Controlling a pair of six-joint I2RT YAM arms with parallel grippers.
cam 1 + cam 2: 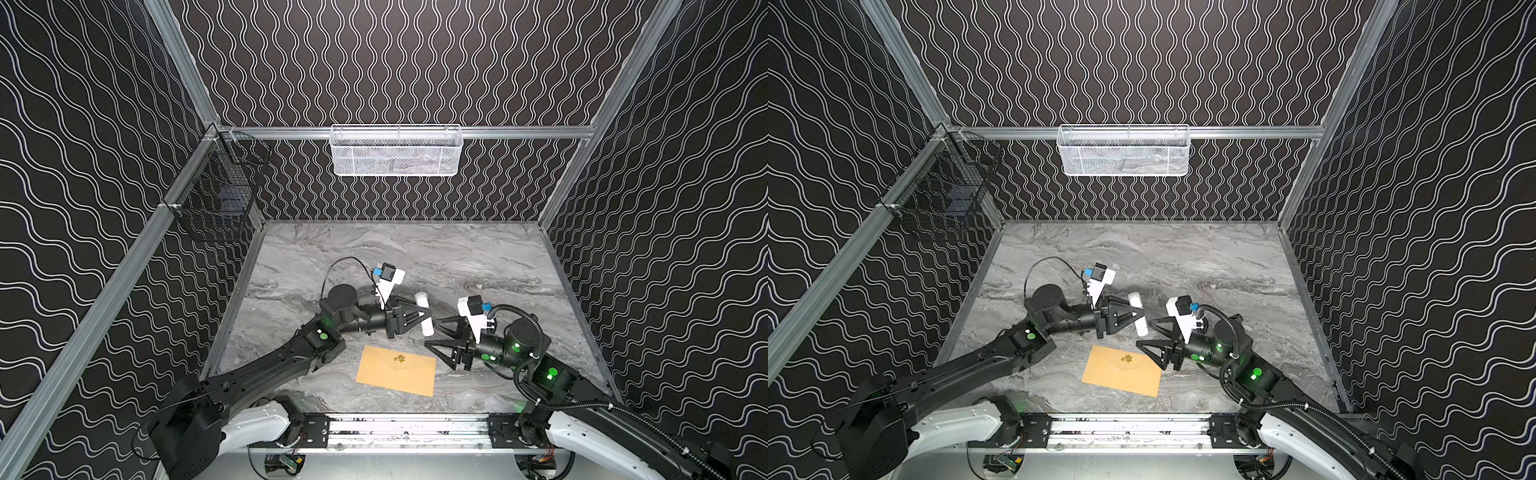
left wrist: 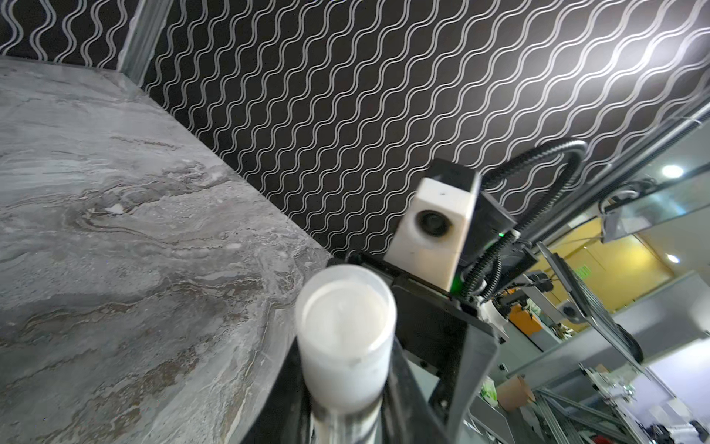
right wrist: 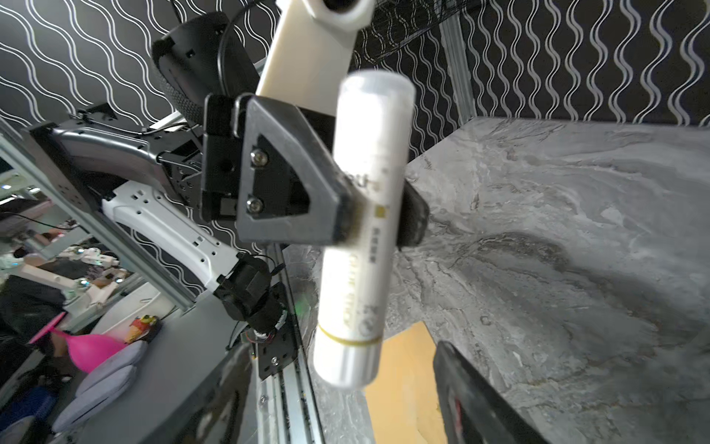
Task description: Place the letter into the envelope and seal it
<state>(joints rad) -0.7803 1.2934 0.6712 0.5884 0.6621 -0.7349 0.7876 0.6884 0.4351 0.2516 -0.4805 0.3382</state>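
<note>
The tan envelope (image 1: pixel 397 371) (image 1: pixel 1122 371) lies flat near the table's front edge, flap folded down, with a gold flower mark on it; one corner of the envelope (image 3: pixel 407 384) shows in the right wrist view. No letter is visible in any view. My left gripper (image 1: pixel 426 315) (image 1: pixel 1139 312) (image 2: pixel 345 384) (image 3: pixel 380 215) is shut on the middle of a white cylinder (image 1: pixel 421 300) (image 1: pixel 1135 299) (image 2: pixel 345 334) (image 3: pixel 361 292), held above the table behind the envelope. My right gripper (image 1: pixel 431 332) (image 1: pixel 1144 332) (image 3: pixel 345 407) is open, its fingers spread on either side of the cylinder's near end.
A white mesh basket (image 1: pixel 396 150) hangs on the back wall. A black wire basket (image 1: pixel 216 195) hangs at the back left corner. The grey marble table (image 1: pixel 457 257) is bounded by patterned walls and by a metal rail (image 1: pixel 407 430) at the front.
</note>
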